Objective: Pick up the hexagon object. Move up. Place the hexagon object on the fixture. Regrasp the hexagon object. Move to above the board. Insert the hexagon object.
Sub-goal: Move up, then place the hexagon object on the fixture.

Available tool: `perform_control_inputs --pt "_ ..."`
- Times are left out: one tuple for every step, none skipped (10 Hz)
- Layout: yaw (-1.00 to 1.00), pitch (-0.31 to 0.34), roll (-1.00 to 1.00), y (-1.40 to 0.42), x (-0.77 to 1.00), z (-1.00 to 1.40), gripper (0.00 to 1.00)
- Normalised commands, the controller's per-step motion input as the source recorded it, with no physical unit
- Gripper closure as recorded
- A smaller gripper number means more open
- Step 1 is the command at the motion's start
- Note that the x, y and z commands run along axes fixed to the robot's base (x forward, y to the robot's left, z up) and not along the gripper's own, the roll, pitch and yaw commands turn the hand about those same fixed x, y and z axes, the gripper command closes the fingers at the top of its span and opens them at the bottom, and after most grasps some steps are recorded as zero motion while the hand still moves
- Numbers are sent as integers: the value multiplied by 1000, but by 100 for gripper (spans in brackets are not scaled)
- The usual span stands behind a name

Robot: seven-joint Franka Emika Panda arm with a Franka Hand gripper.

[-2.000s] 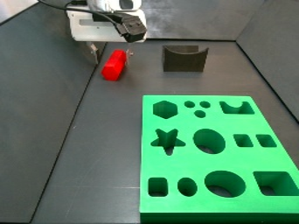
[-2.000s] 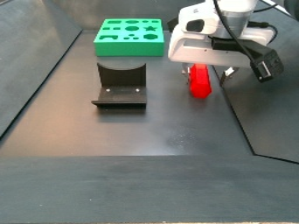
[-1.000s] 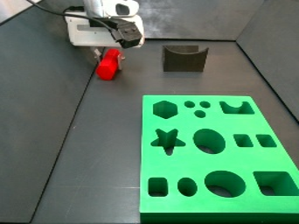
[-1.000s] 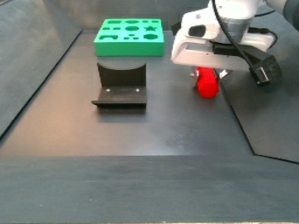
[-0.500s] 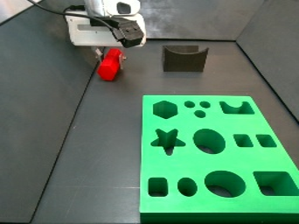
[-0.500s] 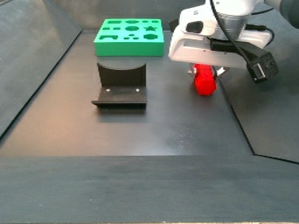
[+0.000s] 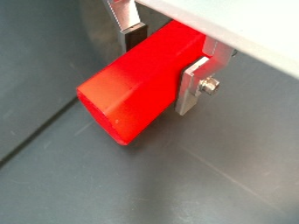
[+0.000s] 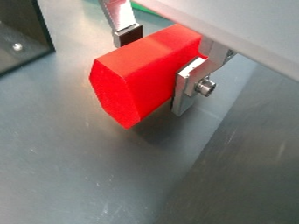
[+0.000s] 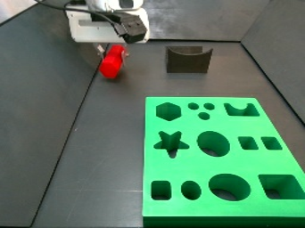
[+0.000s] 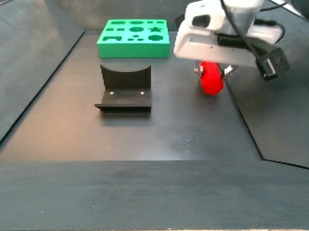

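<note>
The hexagon object was a short red prism with a plain smooth skin and sharp flat facets. It was judged rigid, light and somewhat slick, with no fragile parts apparent. It sat between the fingers of the gripper, whose jaws were clenched on two opposite flat sides near the inner end, leaving the hexagonal end face projecting free. Flat-to-flat contact of this kind was judged the soundest hold, since a grip across edges would likely let the piece twist. The overhanging length was judged a risk for tilting if the free end caught on anything.

In both side views the hexagon object hung below the gripper, apparently just clear of the dark bench, though the gap could not be confirmed. The stage was judged to be the lift following pickup.

The fixture stood well apart from the piece, its curved notch unoccupied. The board lay farther off on the bench, its hexagon cut-out unfilled. Both placement and insertion were not yet done.
</note>
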Motion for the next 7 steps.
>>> perform_control_inputs --pt "4 26 -53 2 -17 643 100" --pt "11 31 -84 -1 -18 536 100" --pt "14 27 -113 1 -23 433 100" --pt "14 19 -149 -3 -34 306 100" --pt "13 14 -173 -6 -36 223 100" --pt "0 0 0 0 0 1000 100" --pt "-11 -4 -23 0 4 1000 100"
